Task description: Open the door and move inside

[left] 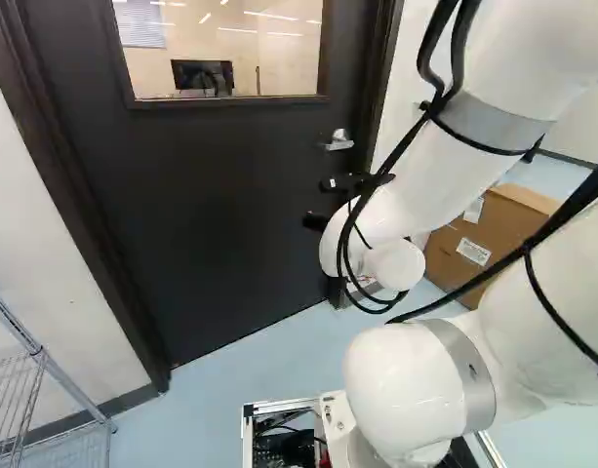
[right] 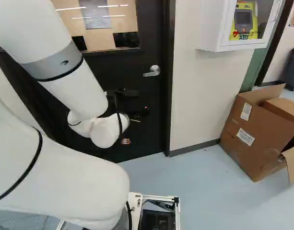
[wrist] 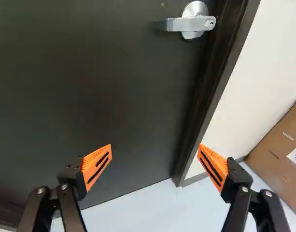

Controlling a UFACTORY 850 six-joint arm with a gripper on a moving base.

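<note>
The white robot arm [left: 406, 385] fills the right of the left base view and the left of the right base view, black cables strapped along it. Low in the right base view is the base's metal frame [right: 158, 197]. At lower left of the left base view stands a chrome wire shelving rack [left: 55, 366].

Right of centre in the left base view, the gripper [left: 323, 203] is in front of the door. In the wrist view the gripper [wrist: 154, 162] is spread wide with nothing between its orange pads [wrist: 97, 166]; one finger lies over the door, the other over the wall beside the frame.

The dark door [left: 220, 214] sits closed in its door frame [right: 170, 76]. Its silver lever handle [wrist: 191, 23] lies level, ahead of the gripper and apart from it, just above the gripper in the left base view. An open cardboard box [right: 250, 143] stands on the floor at right in the right base view, below a white defibrillator cabinet [right: 214, 28] at upper right. Through the door's window [left: 279, 63], at the top of the left base view, a black monitor [left: 203, 76] shows.
</note>
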